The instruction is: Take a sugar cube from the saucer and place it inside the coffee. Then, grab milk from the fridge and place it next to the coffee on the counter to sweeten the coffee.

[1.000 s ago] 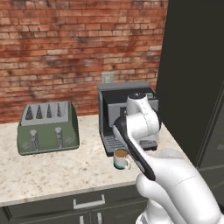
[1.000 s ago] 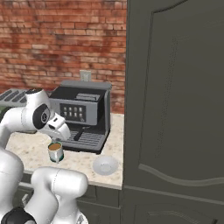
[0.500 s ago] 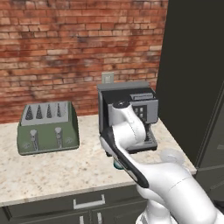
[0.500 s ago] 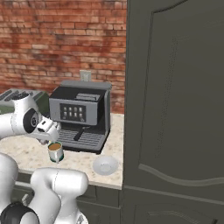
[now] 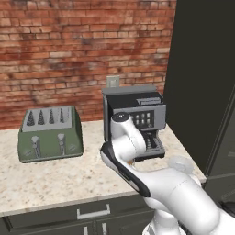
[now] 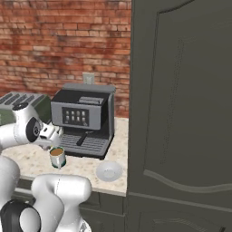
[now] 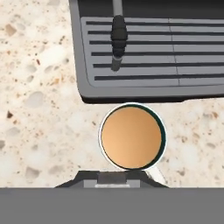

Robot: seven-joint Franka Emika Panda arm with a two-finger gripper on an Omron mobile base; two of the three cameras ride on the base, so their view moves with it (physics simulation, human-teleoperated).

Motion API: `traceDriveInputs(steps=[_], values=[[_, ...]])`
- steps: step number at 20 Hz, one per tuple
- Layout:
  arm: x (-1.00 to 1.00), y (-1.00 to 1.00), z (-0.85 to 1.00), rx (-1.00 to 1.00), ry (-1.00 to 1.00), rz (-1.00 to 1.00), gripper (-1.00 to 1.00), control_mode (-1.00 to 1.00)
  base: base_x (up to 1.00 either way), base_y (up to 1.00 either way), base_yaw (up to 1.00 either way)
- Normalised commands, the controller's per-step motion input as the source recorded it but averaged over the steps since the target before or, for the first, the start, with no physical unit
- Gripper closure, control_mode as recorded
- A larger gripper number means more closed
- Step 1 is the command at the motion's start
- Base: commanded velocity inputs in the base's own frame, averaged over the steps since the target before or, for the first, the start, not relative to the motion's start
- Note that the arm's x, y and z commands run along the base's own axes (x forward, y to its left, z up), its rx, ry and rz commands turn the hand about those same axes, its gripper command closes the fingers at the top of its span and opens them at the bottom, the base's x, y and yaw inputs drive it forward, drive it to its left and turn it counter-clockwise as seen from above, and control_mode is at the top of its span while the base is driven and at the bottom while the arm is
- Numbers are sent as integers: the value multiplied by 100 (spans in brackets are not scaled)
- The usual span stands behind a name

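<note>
From above in the hand view, the coffee (image 7: 132, 136) is a white mug with a teal inner rim, full of brown liquid, directly ahead of my gripper (image 7: 112, 178). The dark tips are shut, with a small pale block, the sugar cube (image 7: 112, 176), pinched between them. In the right base view the hand (image 6: 50, 136) hangs just above the mug (image 6: 57, 157) on the counter (image 6: 27, 161). The glassy saucer (image 6: 109, 171) lies right of the mug, near the fridge (image 6: 181, 113). My arm hides the mug in the left base view, where the saucer (image 5: 181, 163) is visible. The milk is out of view.
A grey-black espresso machine (image 6: 84, 115) stands right behind the mug, its drip tray (image 7: 153, 57) close to the rim. A green toaster (image 5: 48, 133) sits at the left of the counter. The closed fridge door walls off the right side.
The arm has swung left and now covers the mug in the left base view. The hand has settled over the coffee. The gripper stays shut.
</note>
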Motion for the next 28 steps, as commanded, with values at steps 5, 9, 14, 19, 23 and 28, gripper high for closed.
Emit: traceDriveInputs(steps=[5, 9, 14, 19, 23, 28], values=[[36, -1, -1, -5, -7, 0, 100, -100, 0, 0, 0], [9, -6, -11, 0, 0, 0, 100, -100, 0, 0, 0], [0, -8, -16, 0, 0, 0, 100, -100, 0, 0, 0], [0, -12, -8, 0, 0, 0, 100, -100, 0, 0, 0], [2, -9, -4, 0, 0, 0, 100, -100, 0, 0, 0], [4, 0, 0, -2, 0, 0, -100, -100, 0, 0, 0]])
